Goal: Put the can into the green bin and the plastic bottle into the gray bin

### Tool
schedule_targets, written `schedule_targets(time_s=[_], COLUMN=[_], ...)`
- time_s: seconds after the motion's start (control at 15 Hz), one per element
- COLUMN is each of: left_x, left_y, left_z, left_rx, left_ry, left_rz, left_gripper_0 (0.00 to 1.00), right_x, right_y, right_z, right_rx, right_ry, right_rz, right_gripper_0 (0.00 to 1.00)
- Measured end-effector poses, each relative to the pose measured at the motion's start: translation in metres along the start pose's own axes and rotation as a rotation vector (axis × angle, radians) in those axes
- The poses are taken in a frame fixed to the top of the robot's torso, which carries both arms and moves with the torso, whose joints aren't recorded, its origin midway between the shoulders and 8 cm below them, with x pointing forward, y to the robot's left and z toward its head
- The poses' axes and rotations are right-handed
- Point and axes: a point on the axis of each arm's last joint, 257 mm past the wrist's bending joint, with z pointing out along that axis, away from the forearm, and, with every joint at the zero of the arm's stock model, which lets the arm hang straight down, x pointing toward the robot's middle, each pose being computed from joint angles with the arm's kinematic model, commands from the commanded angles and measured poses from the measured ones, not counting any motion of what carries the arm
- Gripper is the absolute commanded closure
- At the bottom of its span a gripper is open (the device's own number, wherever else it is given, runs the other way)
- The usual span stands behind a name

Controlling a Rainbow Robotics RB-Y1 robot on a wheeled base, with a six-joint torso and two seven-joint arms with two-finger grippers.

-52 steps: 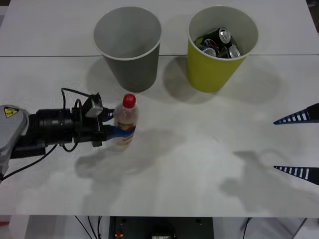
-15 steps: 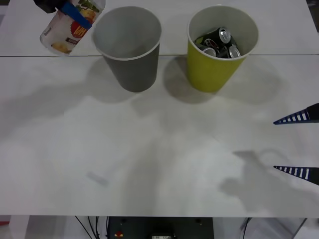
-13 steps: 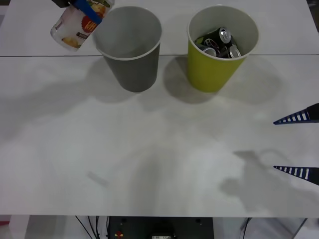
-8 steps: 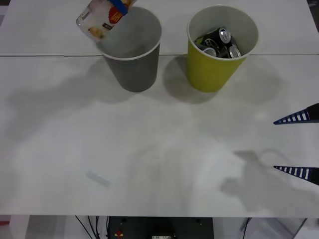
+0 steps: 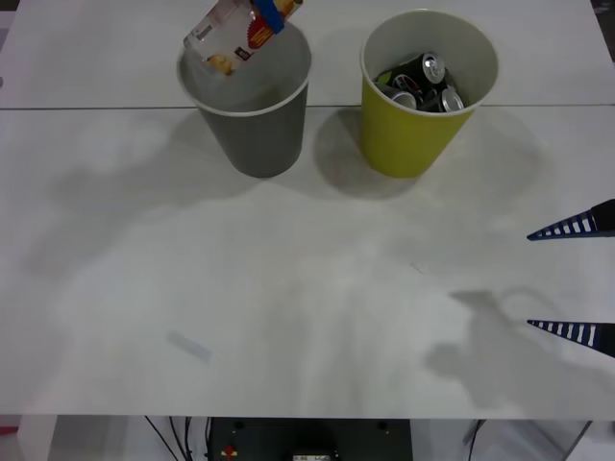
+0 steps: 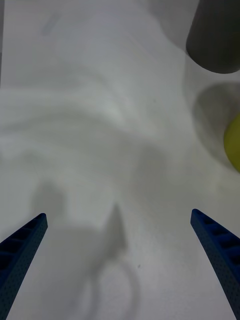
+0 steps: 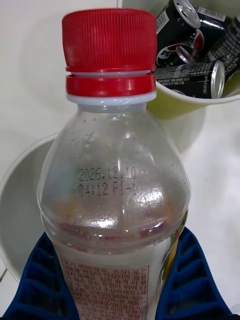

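Left gripper (image 7: 120, 285) jaws clamped on plastic bottle (image 5: 240, 34), tilted above gray bin (image 5: 252, 125); right gripper (image 6: 120, 265) jaws apart, idle well right of it.

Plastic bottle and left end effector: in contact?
Touching. In the left wrist view, the left end effector has its blue ribbed fingers pressed against both sides of the plastic bottle, over the gray bin.

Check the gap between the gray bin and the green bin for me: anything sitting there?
Nothing: in the front view only bare white table and shadow separate the gray bin from the green bin.
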Motion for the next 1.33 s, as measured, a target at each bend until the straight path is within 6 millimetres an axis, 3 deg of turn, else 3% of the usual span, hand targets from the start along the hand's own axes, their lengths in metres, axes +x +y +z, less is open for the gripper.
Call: schedule_targets(time_s=[0.4,0.67,1.0,1.33], left_x=[0.0,0.006,0.063,0.145], left_y=[-0.001,0.004,0.007,0.006], left_z=[-0.004,-0.018,-0.037,-0.057], left_rx=[0.018,0.05,0.127,0.19], left_ry=[-0.014,-0.049,-0.094,-0.12], left_rz=[-0.013,-0.045,-0.065,0.011], left_gripper_0=[0.0,0.0,0.0,0.0], right_x=[0.0,0.0,0.0,0.0], right_y=[0.0,0.0,0.0,0.0], right_z=[0.0,0.0,0.0,0.0], right_rx=[0.0,0.0,0.0,0.0], right_ry=[0.0,0.0,0.0,0.0], right_rz=[0.0,0.0,0.0,0.0], right_gripper_0=[0.0,0.0,0.0,0.0])
